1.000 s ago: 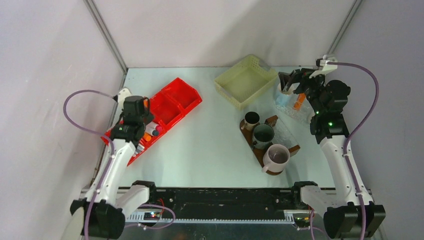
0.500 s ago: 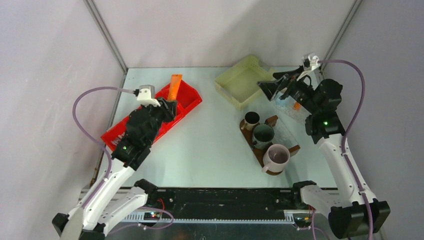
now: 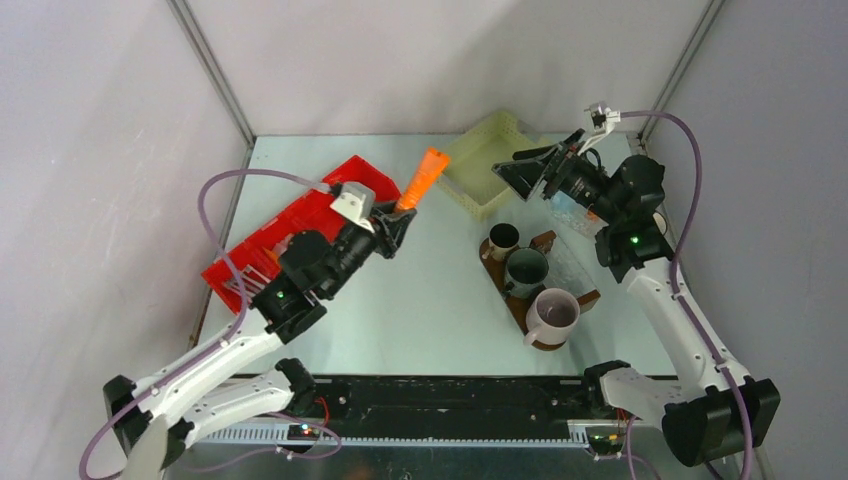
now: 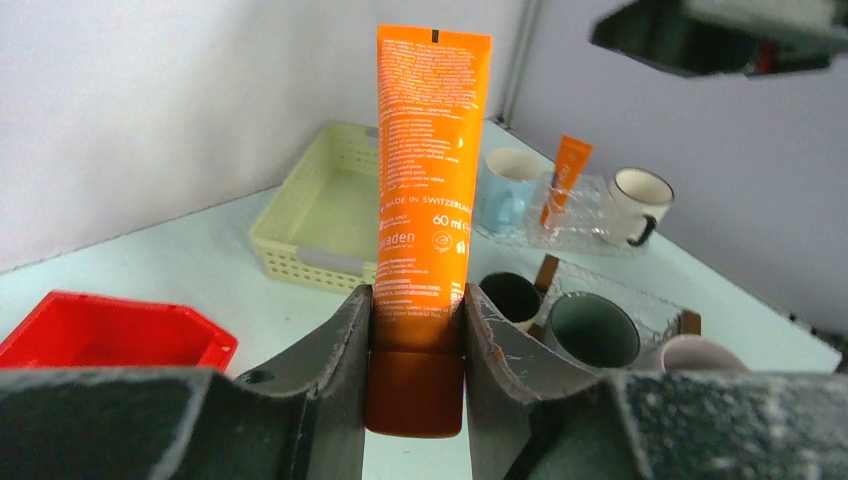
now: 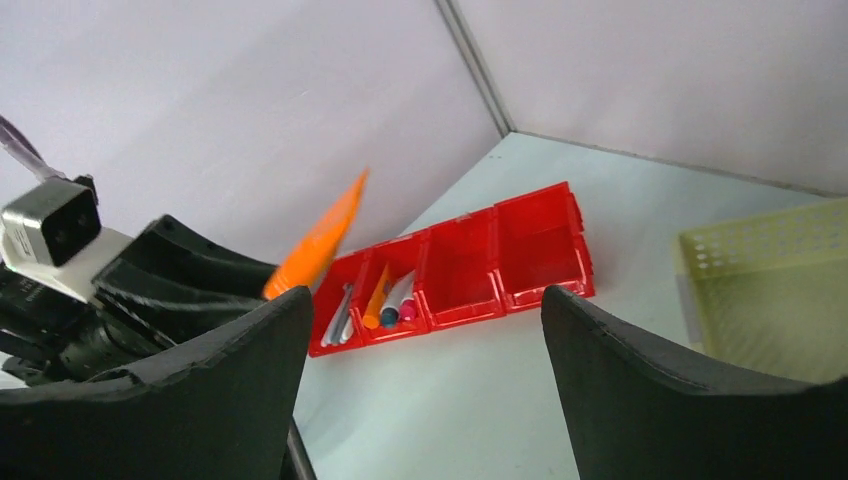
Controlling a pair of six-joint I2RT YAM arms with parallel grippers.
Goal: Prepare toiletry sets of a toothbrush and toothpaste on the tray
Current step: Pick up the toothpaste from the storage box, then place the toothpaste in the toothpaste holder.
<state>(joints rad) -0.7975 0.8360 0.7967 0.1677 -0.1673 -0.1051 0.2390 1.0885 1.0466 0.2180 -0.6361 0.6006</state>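
Left pincer [image 3: 403, 212]: pinched the orange tube [image 3: 428, 172] near its cap end, with the flat end pointing up and away.
Right pincer [image 3: 522, 172]: spread wide with nothing between the fingers, raised near the yellow basket [image 3: 480, 160] and facing the left arm.
Where the tube was: in the air over the table, between the red bin [image 3: 338, 188] and the tray [image 3: 546, 240], touching neither.
Done so far: three mugs [image 3: 527, 267] stood in a row on the tray. No tube or toothbrush showed in or beside them, so I judged no set finished.
Left to do: bring this tube to the tray, add a toothbrush, then do the same for the other mugs.
Likely step: the tube being carried toward the tray, or offered to the open right pincer. Which of the two could not be told.
Only the left wrist view showed: the print on the tube [image 4: 432, 150], the fingers [image 4: 350, 340] pressed on both its sides, and a second orange tube [image 4: 570, 175] standing between two other mugs behind the tray.
The right wrist view showed: slim sticks lying in one compartment of the red bin [image 5: 500, 250], too small to name, and the gap in the right pincer [image 5: 420, 300].
Only the top view showed: both arms at once, and the whole layout.
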